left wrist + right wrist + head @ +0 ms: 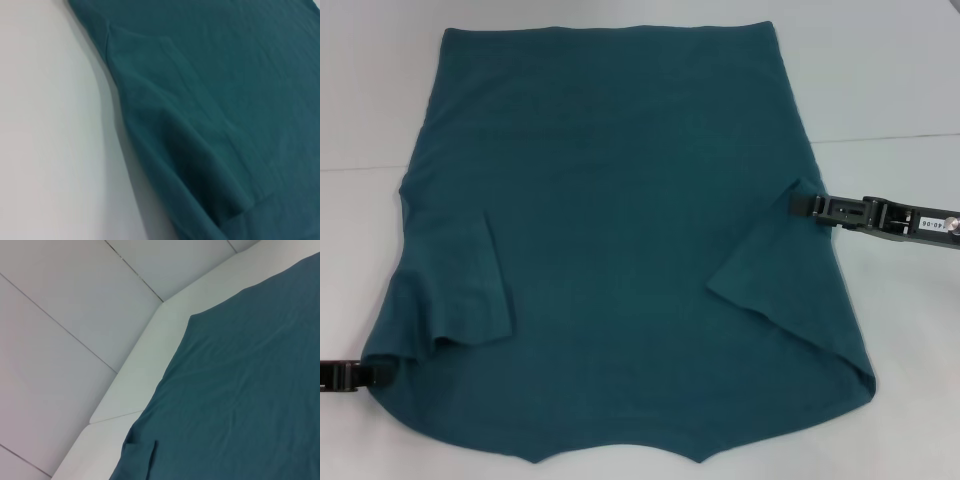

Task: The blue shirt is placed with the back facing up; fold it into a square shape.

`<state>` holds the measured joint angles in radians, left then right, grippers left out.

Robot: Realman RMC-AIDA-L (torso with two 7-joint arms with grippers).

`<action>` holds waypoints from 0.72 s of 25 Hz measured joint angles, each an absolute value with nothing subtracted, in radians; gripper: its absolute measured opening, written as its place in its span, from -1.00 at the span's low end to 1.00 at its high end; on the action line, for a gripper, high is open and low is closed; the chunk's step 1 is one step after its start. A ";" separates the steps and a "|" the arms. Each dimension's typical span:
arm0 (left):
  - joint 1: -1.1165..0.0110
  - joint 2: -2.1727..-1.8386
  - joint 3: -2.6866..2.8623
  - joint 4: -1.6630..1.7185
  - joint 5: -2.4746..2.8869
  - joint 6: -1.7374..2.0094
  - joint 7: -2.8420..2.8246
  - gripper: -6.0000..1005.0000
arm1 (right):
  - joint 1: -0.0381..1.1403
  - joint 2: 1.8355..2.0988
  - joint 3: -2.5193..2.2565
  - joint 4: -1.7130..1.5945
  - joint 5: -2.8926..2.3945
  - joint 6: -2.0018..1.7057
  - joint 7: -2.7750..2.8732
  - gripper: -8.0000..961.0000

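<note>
since the blue shirt (620, 230) looks soft and limp, we judge both side edges best; left gripper (345, 376) touches one, grip unclear, right gripper (820, 206) hovers open above the other.

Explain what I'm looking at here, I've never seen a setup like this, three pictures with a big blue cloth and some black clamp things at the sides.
This is a two-armed robot folding laundry. The wide picture comes from a camera on its head, looking down at a white table. The other two come from cameras on its wrists, close to the cloth. The cloth is the blue shirt, lying flat with both sleeves folded inward. The black clamps are its hands: the left gripper at the shirt's near left corner, the right gripper open above the shirt's right edge. Whether the left one has actually pinched fabric isn't clear from these views.
</note>
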<state>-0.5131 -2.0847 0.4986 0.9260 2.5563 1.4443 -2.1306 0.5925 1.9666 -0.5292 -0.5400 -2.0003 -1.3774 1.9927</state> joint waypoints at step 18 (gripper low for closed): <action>-0.517 -2.085 0.480 0.927 2.542 1.455 -2.131 -0.94 | 0.585 1.907 -0.567 -0.542 -2.133 -1.406 2.132 0.83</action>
